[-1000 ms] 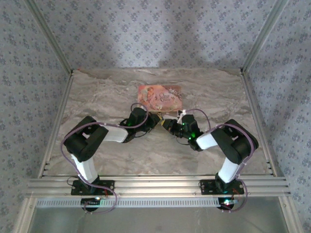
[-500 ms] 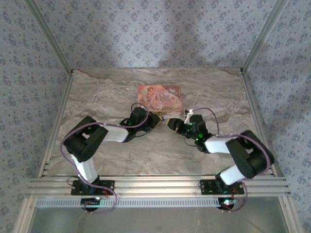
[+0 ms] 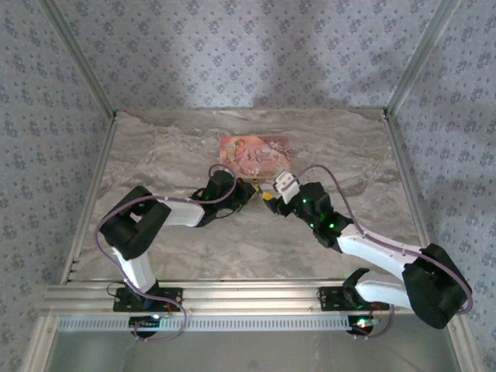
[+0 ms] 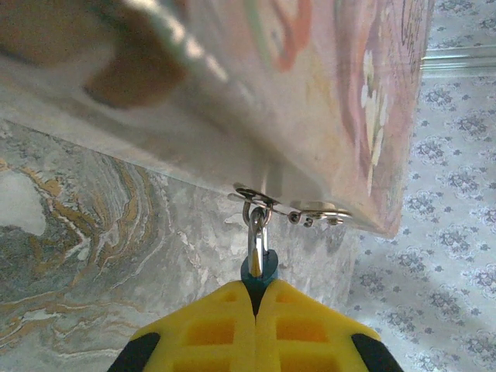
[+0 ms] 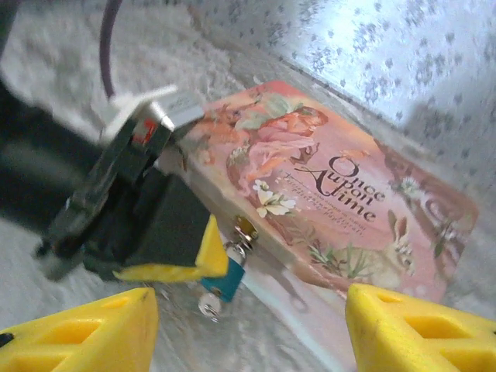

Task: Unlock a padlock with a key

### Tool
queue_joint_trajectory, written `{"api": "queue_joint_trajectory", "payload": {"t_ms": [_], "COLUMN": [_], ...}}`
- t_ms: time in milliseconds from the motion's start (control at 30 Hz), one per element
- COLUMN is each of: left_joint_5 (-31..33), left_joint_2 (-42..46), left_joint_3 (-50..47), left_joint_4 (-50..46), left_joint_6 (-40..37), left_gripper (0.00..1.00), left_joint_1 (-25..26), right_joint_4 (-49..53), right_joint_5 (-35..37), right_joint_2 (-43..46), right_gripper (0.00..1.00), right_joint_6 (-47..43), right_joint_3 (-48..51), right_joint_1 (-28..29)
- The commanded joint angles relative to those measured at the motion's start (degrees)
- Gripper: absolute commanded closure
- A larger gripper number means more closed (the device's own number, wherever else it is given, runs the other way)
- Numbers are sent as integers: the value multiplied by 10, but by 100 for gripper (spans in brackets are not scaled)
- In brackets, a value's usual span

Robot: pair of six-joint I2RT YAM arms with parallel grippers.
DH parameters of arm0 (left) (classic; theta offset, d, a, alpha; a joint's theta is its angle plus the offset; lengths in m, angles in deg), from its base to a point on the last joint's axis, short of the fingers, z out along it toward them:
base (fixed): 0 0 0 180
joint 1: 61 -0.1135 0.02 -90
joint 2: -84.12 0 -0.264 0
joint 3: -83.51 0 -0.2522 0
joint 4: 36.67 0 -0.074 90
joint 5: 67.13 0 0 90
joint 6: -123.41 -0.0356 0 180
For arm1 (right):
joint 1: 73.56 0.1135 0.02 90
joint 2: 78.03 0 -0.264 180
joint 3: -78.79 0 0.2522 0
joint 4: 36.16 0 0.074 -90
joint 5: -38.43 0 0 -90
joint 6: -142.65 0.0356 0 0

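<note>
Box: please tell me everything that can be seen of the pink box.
The box is flat, rectangular and pink-orange, with a glossy printed surface. Its lid shows figures, flowers, a rabbit and the words "Once Upon a Time". It lies flat on the marbled table, lid up. A small metal clasp sits on its near edge. The padlock, held by the left gripper, hangs from that clasp.

A flat pink illustrated box [image 3: 255, 154], lettered "Once Upon a Time", perhaps a book, lies on the marbled counter [image 3: 155, 159] near its far edge.
</note>
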Motion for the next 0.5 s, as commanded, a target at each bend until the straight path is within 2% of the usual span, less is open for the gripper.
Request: {"api": "queue_joint_trajectory", "payload": {"t_ms": [0, 167, 467], "left_joint_5": [-35, -37, -44], "left_joint_2": [0, 0, -1], "left_joint_3": [-2, -5, -5], "left_joint_4": [-60, -56, -50], "left_joint_6": [42, 50, 54], "left_gripper": [96, 96, 96], "left_joint_1": [5, 5, 5], "right_joint_4": [11, -6, -68], "right_joint_5": [55, 63, 62], "right_joint_2": [-22, -79, -174], "right_gripper": [34, 34, 38], "right_joint_6": [-203, -257, -281], "right_joint_3": [8, 6, -8], "right_joint_1": [9, 29, 43]}}
